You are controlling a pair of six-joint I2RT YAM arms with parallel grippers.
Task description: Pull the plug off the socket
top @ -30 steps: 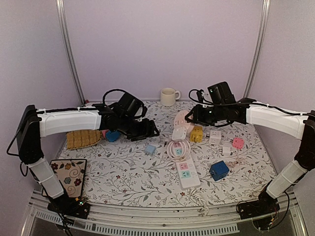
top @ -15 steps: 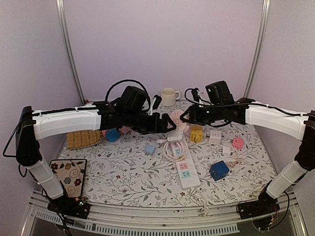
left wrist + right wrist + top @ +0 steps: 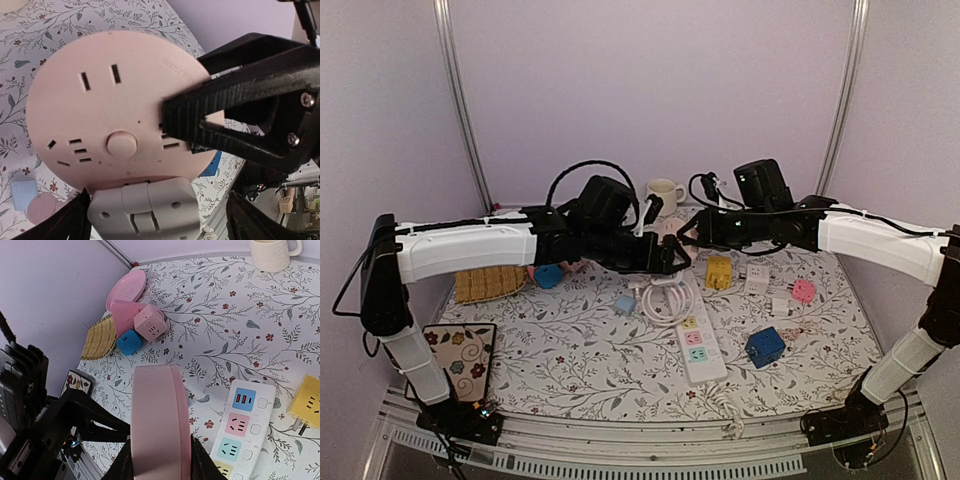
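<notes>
Above the table (image 3: pixel 570 350), right fingers (image 3: pixel 235 107) gripping socket (image 3: pixel 110 100), left fingers (image 3: pixel 70 225) newly arrived, parted around plug (image 3: pixel 145 205).

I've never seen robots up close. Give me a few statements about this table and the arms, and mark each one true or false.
1. The right tool grips the pink round socket by its edge. True.
2. The cream mug lies tipped over. False: it stands upright at the back of the table.
3. The white power strip has outlets in different colours. True.
4. The yellow adapter is held up in the air. False: it lies on the table with nothing gripping it.
</notes>
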